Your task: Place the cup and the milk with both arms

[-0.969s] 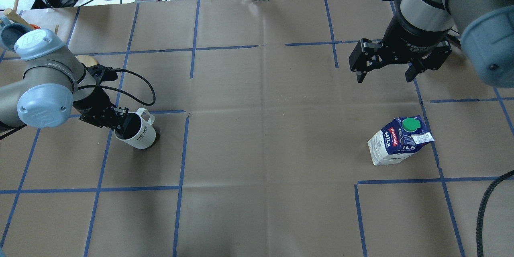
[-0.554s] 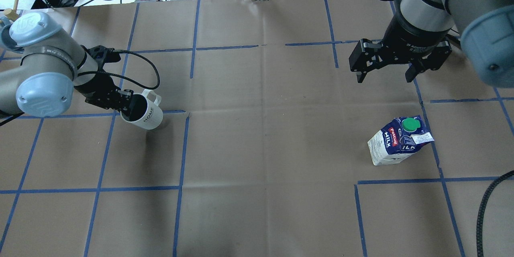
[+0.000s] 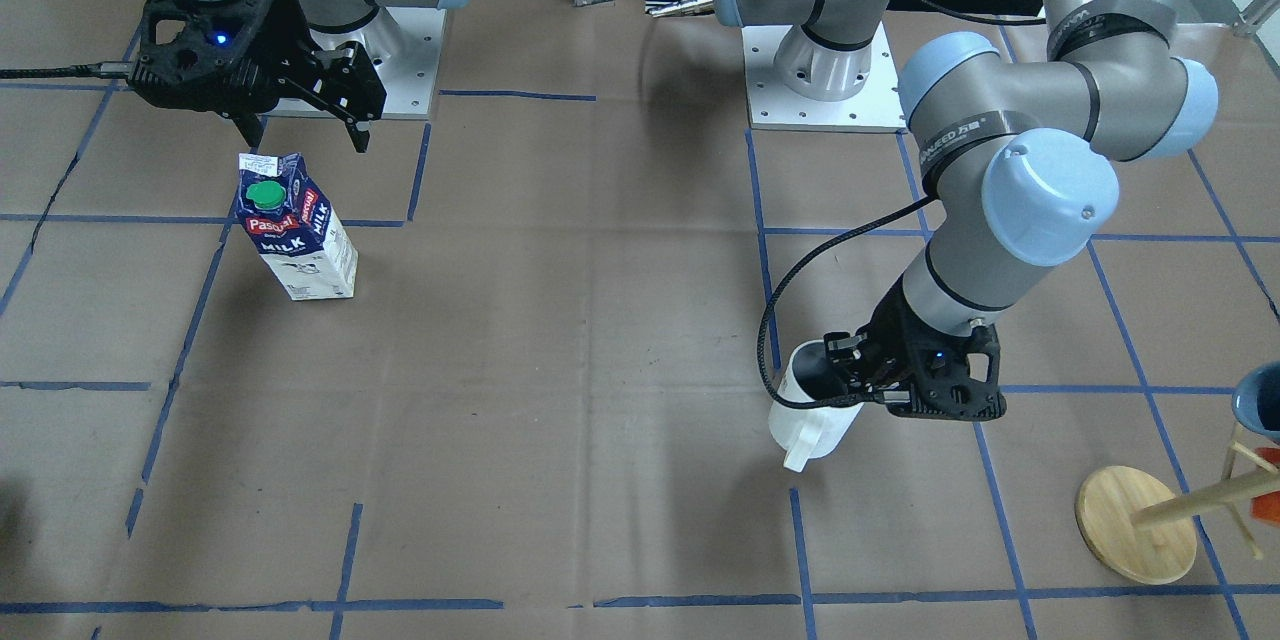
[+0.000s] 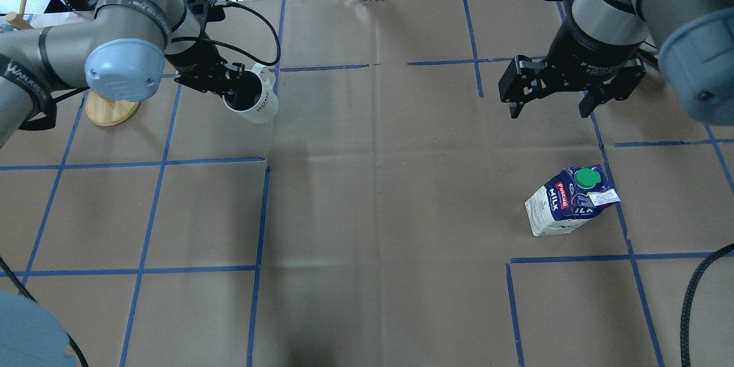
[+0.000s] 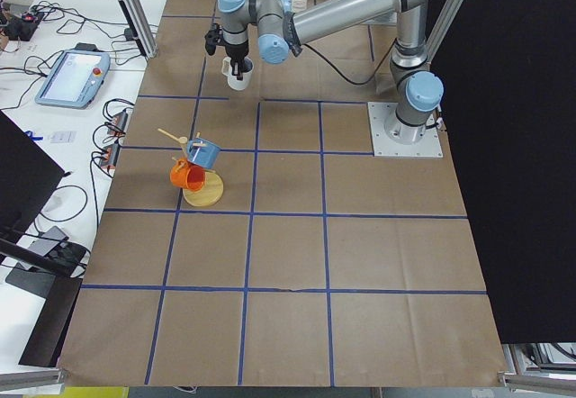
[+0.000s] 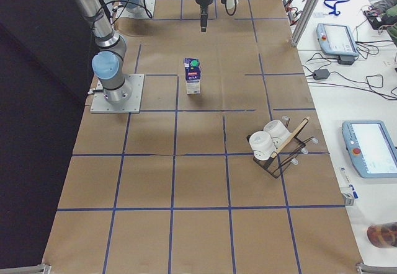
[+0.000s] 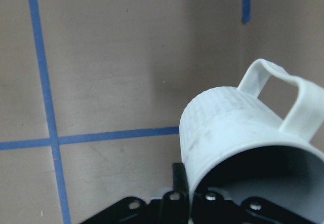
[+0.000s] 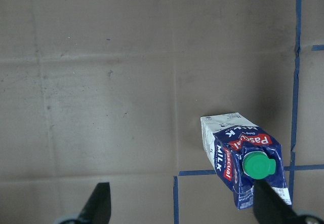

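The white cup [image 4: 259, 104] hangs tilted above the table at the far left, its dark inside showing. My left gripper [image 4: 232, 89] is shut on the cup's rim, one finger inside; it also shows in the front view [image 3: 858, 375] and the cup in the left wrist view [image 7: 238, 133]. The milk [image 4: 567, 200] stands upright on the table at the right, green cap on top. My right gripper [image 4: 550, 110] is open and empty, hovering above the table beyond the milk, which shows between its fingers in the right wrist view [image 8: 238, 155].
A wooden mug stand [image 4: 112, 112] with a blue and an orange mug [image 5: 202, 155] stands at the far left. A black rack with white cups [image 6: 273, 141] is farther along the table. A black cable [image 4: 688, 298] hangs at the right edge.
My left gripper has lifted the cup and carried it away from the robot and to the right. The right arm and the milk have not moved.
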Action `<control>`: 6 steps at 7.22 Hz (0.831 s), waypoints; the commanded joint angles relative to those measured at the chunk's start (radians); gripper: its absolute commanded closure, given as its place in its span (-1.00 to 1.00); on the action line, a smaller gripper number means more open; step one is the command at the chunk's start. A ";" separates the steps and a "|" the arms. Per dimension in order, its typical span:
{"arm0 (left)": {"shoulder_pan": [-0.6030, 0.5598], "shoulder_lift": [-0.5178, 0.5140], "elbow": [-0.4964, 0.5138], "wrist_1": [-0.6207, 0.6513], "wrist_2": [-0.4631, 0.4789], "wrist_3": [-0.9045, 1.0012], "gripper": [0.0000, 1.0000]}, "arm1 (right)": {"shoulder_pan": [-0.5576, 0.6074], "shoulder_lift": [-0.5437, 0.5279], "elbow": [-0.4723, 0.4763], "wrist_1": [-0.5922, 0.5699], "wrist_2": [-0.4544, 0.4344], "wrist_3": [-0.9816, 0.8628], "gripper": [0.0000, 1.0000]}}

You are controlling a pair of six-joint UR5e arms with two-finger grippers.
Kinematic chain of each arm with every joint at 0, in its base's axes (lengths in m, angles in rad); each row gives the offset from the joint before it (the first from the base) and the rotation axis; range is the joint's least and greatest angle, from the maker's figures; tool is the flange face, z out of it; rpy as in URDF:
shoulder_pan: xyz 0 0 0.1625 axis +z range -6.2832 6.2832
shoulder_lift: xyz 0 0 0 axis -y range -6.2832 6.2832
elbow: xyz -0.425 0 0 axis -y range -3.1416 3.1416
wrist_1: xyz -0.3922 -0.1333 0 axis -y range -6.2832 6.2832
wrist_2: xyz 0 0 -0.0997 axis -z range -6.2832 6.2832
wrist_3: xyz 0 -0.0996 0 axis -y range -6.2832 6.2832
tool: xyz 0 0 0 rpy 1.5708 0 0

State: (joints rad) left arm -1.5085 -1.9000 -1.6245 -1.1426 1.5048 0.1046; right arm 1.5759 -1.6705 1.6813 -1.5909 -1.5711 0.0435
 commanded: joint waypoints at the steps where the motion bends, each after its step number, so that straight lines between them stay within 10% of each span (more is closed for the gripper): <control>1: -0.082 -0.082 0.096 0.010 -0.008 -0.086 1.00 | 0.000 0.000 0.000 0.000 -0.001 -0.001 -1.00; 6: -0.243 -0.318 0.356 -0.026 0.000 -0.275 0.99 | 0.000 0.000 0.000 0.000 -0.001 -0.001 -1.00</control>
State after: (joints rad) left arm -1.7277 -2.1755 -1.3078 -1.1602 1.5067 -0.1296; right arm 1.5754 -1.6705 1.6812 -1.5907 -1.5723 0.0430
